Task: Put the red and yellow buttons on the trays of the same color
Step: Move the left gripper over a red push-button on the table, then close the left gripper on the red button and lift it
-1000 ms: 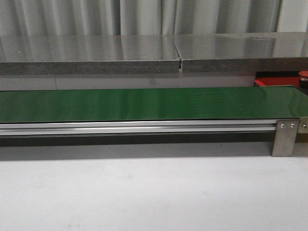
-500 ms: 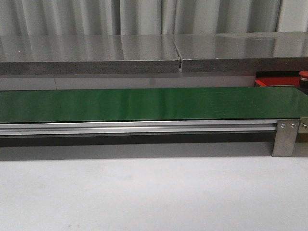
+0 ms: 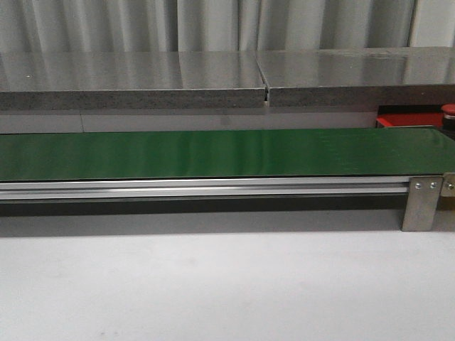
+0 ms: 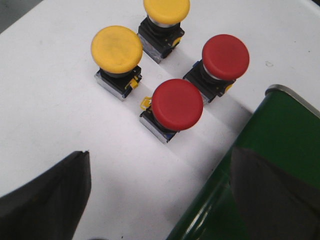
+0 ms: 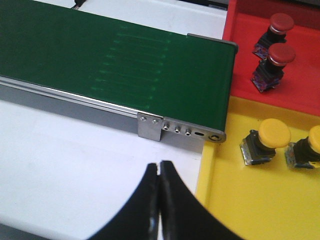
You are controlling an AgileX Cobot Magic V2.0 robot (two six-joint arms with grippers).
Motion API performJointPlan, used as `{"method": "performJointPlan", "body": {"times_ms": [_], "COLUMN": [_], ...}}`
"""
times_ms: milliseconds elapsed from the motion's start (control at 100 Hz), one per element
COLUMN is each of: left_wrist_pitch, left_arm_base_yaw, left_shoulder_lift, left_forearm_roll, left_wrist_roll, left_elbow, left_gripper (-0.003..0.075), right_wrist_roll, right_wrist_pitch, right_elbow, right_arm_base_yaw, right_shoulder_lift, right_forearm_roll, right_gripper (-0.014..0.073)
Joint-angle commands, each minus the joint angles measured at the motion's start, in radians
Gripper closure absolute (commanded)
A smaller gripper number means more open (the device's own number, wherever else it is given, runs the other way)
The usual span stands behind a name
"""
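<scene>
In the left wrist view two yellow buttons (image 4: pixel 116 48) (image 4: pixel 166 9) and two red buttons (image 4: pixel 177 104) (image 4: pixel 225 56) stand upright on the white table, close together. My left gripper (image 4: pixel 160 152) hangs open above the table just short of the nearest red button, holding nothing. The right wrist view shows the red tray (image 5: pixel 300 90) with two red buttons (image 5: pixel 281 22) (image 5: pixel 281 54) on it. Beside it the yellow tray (image 5: pixel 250 200) holds two yellow buttons (image 5: pixel 273 132) (image 5: pixel 315 137). My right gripper (image 5: pixel 159 167) is shut and empty over the table, next to the yellow tray's edge.
The long green belt (image 3: pixel 213 153) runs across the table on a metal rail with a bracket (image 3: pixel 421 202). One end (image 4: pixel 285 135) lies beside the loose buttons, the other end (image 5: pixel 210 75) meets the trays. A grey shelf (image 3: pixel 213 78) stands behind.
</scene>
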Motion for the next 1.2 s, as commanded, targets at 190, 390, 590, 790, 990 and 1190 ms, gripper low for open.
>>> {"method": "performJointPlan", "body": {"times_ms": [190, 390, 590, 790, 990, 1190], "left_wrist_pitch": [0.037, 0.054, 0.055, 0.058, 0.050, 0.018], "left_arm_base_yaw": [-0.001, -0.002, -0.007, -0.015, -0.017, -0.017], "left_shoulder_lift": [0.092, 0.150, 0.184, 0.226, 0.257, 0.259], "left_forearm_roll": [0.002, 0.002, 0.004, 0.004, 0.004, 0.004], "left_wrist_roll": [-0.008, -0.008, 0.002, 0.015, 0.015, 0.015], "left_elbow": [-0.165, -0.222, -0.258, -0.290, -0.293, -0.293], "left_gripper": [0.0152, 0.0152, 0.0152, 0.0152, 0.0152, 0.0152], "right_wrist_roll": [-0.010, -0.010, -0.010, -0.010, -0.010, -0.010], "right_wrist_pitch": [-0.055, -0.055, -0.055, -0.055, -0.055, -0.055], "right_elbow": [-0.023, -0.023, -0.023, -0.023, -0.023, -0.023], "right_arm_base_yaw": [0.001, 0.001, 0.001, 0.001, 0.001, 0.001], "right_shoulder_lift": [-0.006, -0.006, -0.006, -0.006, -0.006, -0.006], "right_forearm_roll": [0.017, 0.017, 0.017, 0.017, 0.017, 0.017], "right_gripper": [0.0662, 0.0662, 0.0662, 0.0662, 0.0662, 0.0662]}}
